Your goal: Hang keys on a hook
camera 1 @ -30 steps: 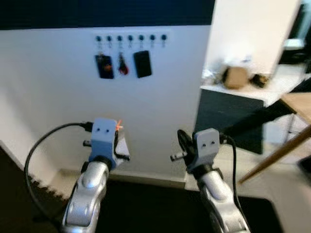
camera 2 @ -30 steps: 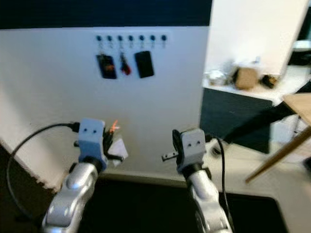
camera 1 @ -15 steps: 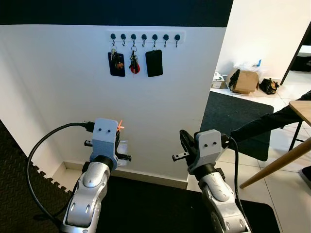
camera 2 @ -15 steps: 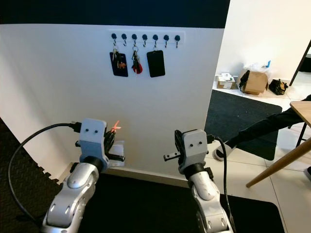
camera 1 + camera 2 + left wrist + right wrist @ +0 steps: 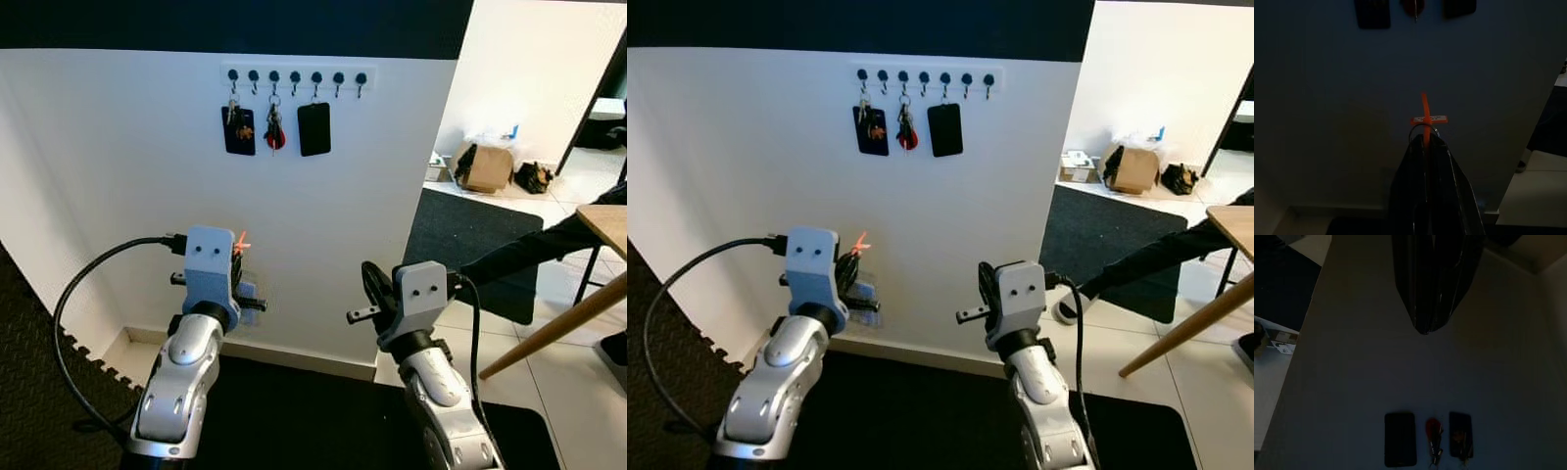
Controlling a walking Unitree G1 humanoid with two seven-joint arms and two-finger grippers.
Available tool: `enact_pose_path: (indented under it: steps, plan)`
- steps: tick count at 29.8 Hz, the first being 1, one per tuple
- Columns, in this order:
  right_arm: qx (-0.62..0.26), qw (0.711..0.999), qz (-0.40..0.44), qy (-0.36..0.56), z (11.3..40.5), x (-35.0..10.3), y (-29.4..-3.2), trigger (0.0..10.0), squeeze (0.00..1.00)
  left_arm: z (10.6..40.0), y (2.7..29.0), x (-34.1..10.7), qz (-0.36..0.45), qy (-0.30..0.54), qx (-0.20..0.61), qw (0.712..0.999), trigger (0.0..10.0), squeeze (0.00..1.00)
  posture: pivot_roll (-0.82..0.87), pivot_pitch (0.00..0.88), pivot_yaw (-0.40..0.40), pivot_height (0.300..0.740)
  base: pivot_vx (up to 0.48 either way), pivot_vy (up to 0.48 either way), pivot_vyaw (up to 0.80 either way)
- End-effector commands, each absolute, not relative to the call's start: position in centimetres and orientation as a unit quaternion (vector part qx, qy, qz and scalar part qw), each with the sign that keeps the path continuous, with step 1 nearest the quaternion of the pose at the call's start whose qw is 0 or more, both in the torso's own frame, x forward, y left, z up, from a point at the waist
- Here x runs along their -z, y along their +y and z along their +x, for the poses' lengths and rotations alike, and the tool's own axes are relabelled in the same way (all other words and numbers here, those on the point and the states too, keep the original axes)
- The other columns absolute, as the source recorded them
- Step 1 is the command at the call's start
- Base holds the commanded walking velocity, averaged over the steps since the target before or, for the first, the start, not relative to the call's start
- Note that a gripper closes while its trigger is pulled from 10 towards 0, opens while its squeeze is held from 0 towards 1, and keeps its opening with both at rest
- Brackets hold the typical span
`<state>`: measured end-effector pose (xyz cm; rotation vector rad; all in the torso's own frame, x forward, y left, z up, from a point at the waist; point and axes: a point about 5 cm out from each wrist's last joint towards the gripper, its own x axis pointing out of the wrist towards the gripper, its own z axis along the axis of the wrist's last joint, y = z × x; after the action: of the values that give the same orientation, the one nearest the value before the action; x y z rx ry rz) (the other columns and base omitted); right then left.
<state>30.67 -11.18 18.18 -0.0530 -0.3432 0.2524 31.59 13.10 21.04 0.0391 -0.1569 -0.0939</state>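
The white wall (image 5: 118,176) stands ahead, carrying a rail of hooks (image 5: 294,76) along its upper edge, under the dark band. Three hooks toward the rail's left end are taken: a dark fob with keys (image 5: 237,127), a red key bunch (image 5: 274,129) and a black card holder (image 5: 314,128). The hooks toward the rail's right end hang bare.

The left end effector (image 5: 1426,138) is raised, well below the rail, and clenched on the keys (image 5: 1425,117). The right end effector (image 5: 1425,325) is held up beside it, fingers pressed together and grasping nothing.

The main risk, as I judge it, is reach: the rail sits high above the left end effector, so the arm must rise and the ring must meet a small hook tip. A slight misalignment would push the ring against the wall or snag the red key bunch, and letting go too soon would drop the keys to the dark floor mat (image 5: 294,411).

The keys show as a thin metal ring at the fingertips with an orange tie and a small orange-edged tag; the left wrist view is dim, so any key blades are probably hidden behind the fingers.
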Motion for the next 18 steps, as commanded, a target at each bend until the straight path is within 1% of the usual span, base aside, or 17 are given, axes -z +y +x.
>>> enact_pose_path:
  steps: [1,4,5,9,16,18]
  plan:
    - [-0.115,0.979,-0.029,-0.169,30.5,-18.0,-11.5,10.0,0.00,31.8,13.3,-21.0,0.019,-0.073,0.033,0.997,10.0,0.00,0.05,0.127,0.054,0.740,0.000,0.000,0.00]
    - [-0.103,0.980,-0.032,-0.169,30.6,-18.0,-11.8,10.0,0.00,32.0,13.5,-21.1,0.013,-0.072,0.022,0.997,10.0,0.00,0.05,0.131,0.055,0.740,0.000,0.000,0.00]
    - [-0.064,0.983,-0.041,-0.166,30.6,-17.9,-13.1,10.0,0.00,32.4,14.5,-21.1,-0.012,-0.064,-0.013,0.998,10.0,0.00,0.04,0.141,0.062,0.740,0.000,0.000,0.00]
    - [-0.039,0.985,-0.046,-0.162,30.5,-17.7,-14.1,10.0,0.00,32.6,15.1,-21.2,-0.017,-0.062,-0.026,0.998,10.0,0.00,0.04,0.144,0.065,0.740,0.000,0.000,0.00]
    - [-0.043,0.985,-0.042,-0.163,30.4,-17.8,-14.0,10.0,0.00,32.7,14.7,-21.4,0.013,-0.074,-0.002,0.997,10.0,0.00,0.03,0.145,0.067,0.740,0.000,0.000,0.00]
    - [-0.048,0.985,-0.039,-0.164,30.4,-17.8,-13.6,10.0,0.00,32.7,14.4,-21.4,0.021,-0.077,0.004,0.997,10.0,0.00,0.03,0.137,0.071,0.740,0.000,0.347,0.00]
